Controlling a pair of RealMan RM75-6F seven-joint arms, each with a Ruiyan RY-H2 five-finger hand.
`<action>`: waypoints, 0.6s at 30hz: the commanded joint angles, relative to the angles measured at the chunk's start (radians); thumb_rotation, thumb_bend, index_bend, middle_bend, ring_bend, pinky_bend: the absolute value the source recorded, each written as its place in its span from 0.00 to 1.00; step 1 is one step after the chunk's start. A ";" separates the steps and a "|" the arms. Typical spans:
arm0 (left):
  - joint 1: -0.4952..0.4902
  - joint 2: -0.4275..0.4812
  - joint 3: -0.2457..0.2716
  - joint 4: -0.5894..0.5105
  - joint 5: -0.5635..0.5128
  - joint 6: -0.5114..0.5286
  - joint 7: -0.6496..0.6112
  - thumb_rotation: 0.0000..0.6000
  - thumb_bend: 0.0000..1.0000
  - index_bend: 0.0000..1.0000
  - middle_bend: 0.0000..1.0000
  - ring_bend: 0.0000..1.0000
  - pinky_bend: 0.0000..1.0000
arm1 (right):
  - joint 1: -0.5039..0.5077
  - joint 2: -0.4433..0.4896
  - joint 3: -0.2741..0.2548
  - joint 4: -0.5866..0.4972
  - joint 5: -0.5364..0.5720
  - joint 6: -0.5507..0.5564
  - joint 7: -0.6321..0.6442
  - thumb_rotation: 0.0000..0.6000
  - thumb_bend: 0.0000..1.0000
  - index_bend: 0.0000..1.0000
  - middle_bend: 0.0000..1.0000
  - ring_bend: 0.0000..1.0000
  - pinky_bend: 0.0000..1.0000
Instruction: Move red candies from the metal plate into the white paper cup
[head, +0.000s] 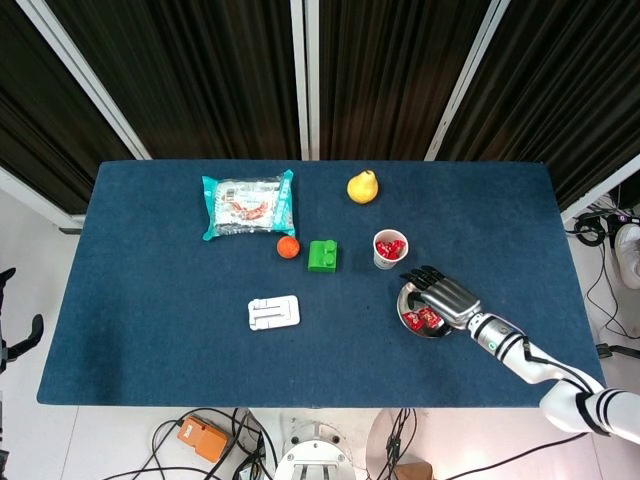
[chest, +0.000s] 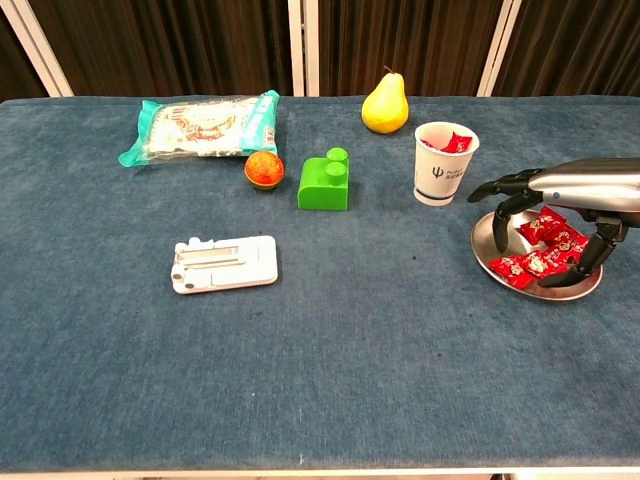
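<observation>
Red candies (chest: 541, 255) on metal plate (chest: 487, 242), apparently more in white paper cup (chest: 441, 168)

Red candies (chest: 541, 250), silver plate (chest: 490, 238), white cup (chest: 443, 165), yellow pear (chest: 384, 106), green block (chest: 324, 183), navy table (chest: 330, 340).

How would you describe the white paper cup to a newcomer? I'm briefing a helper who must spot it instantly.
On the blue table, look toward the right side, just behind the metal plate that the right hand hovers over. The white paper cup stands upright there, right of the green block. It alone is white with a blue logo, and has red candies inside.
</observation>
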 joint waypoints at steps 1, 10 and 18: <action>0.000 0.000 0.000 0.000 -0.001 -0.001 0.001 1.00 0.35 0.12 0.00 0.00 0.00 | 0.003 -0.008 -0.001 0.014 0.000 -0.008 0.006 1.00 0.40 0.47 0.09 0.00 0.00; 0.001 0.001 -0.001 0.001 -0.002 -0.001 -0.003 1.00 0.35 0.12 0.00 0.00 0.00 | 0.011 -0.033 -0.001 0.042 -0.012 -0.004 0.024 1.00 0.43 0.48 0.09 0.00 0.00; 0.001 0.002 -0.001 0.000 -0.003 -0.002 -0.004 1.00 0.35 0.12 0.00 0.00 0.00 | 0.017 -0.039 -0.005 0.045 -0.017 -0.007 0.026 1.00 0.43 0.48 0.09 0.00 0.00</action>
